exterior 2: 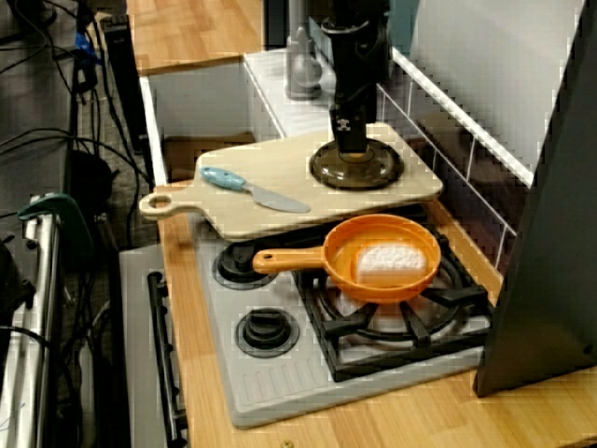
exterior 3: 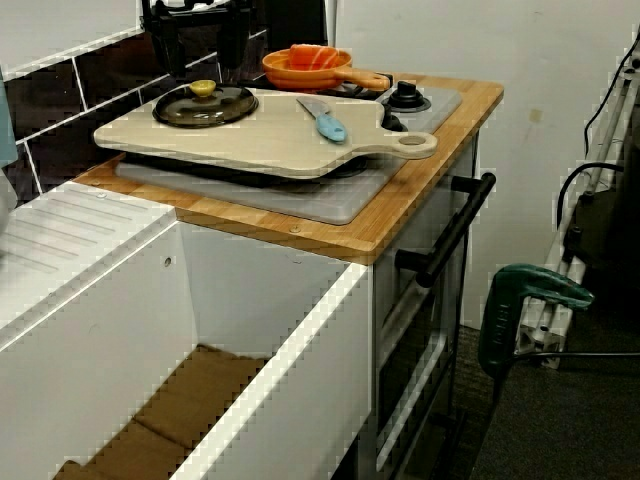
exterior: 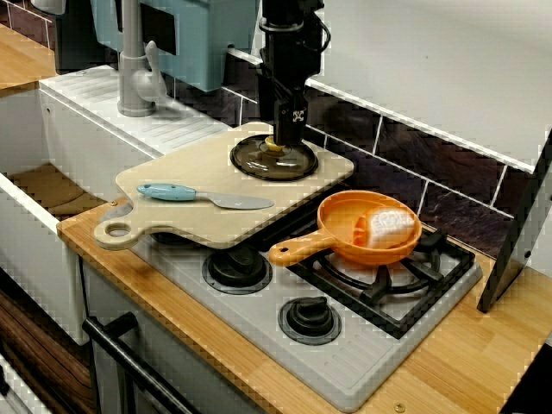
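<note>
A wooden counter (exterior: 448, 366) carries a grey hob (exterior: 259, 332), which lies flat on it and fills most of its width. A dark panel (exterior: 517, 233) stands on the counter's bare far end, leaning. A pale board (exterior: 198, 172) lies across the hob's sink-side half, its handle end reaching out over the counter's front edge. On the board lie a dark lid (exterior: 254, 161) near the wall and a knife (exterior: 203, 197) nearer the front. A pan (exterior: 332, 226) sits on the black grate (exterior: 405, 293), just beside the board.
</note>
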